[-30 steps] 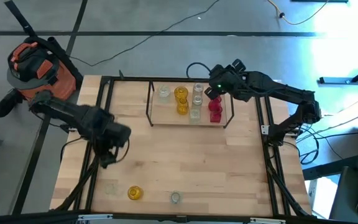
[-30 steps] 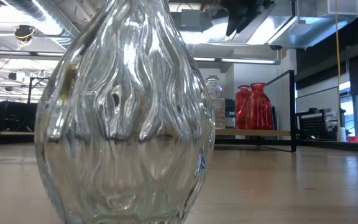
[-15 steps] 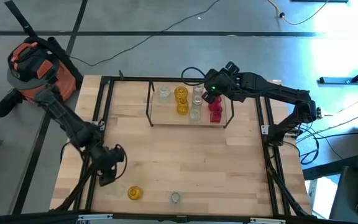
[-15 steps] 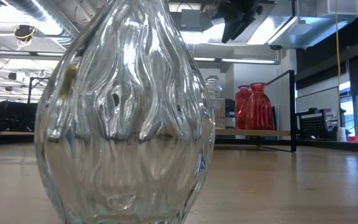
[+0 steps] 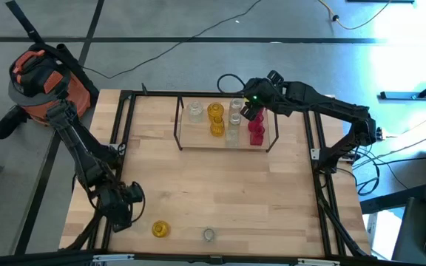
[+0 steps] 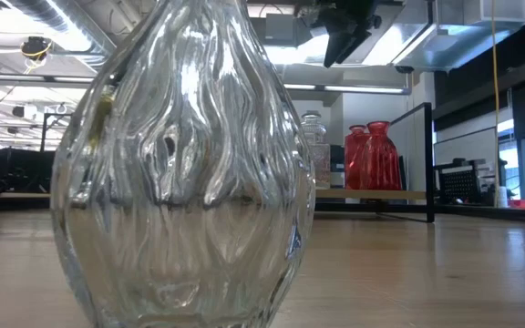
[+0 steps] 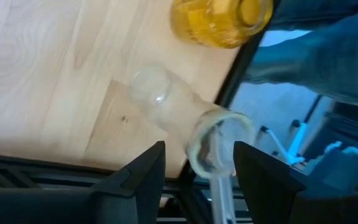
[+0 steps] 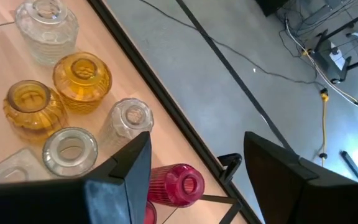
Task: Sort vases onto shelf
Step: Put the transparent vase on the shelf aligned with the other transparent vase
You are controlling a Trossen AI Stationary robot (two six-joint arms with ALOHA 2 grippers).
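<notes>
My left gripper (image 5: 119, 213) is open and low over the table's near left corner. Its fingers stand on either side of a small clear vase (image 7: 179, 115) on the tabletop; I see no touch. A yellow vase (image 5: 160, 229) and another clear vase (image 5: 208, 235) stand near the front edge. The shelf (image 5: 198, 134) at the far middle carries clear, yellow and red vases. My right gripper (image 5: 247, 108) is open and empty above the shelf's far right part, over a red vase (image 8: 180, 184) and a clear one (image 8: 129, 118).
The yellow vase (image 7: 219, 22) stands close beyond the clear one, next to a black table rail (image 7: 241, 68). The clear front vase (image 6: 180, 164) fills the low view, with red vases (image 6: 372, 155) behind it. An orange and grey bag (image 5: 46, 74) lies off the far left corner.
My left gripper has gone from the table's left middle toward the near edge and a little left, coming down around the clear vase in the near left corner. It stays open. The vases have not moved.
</notes>
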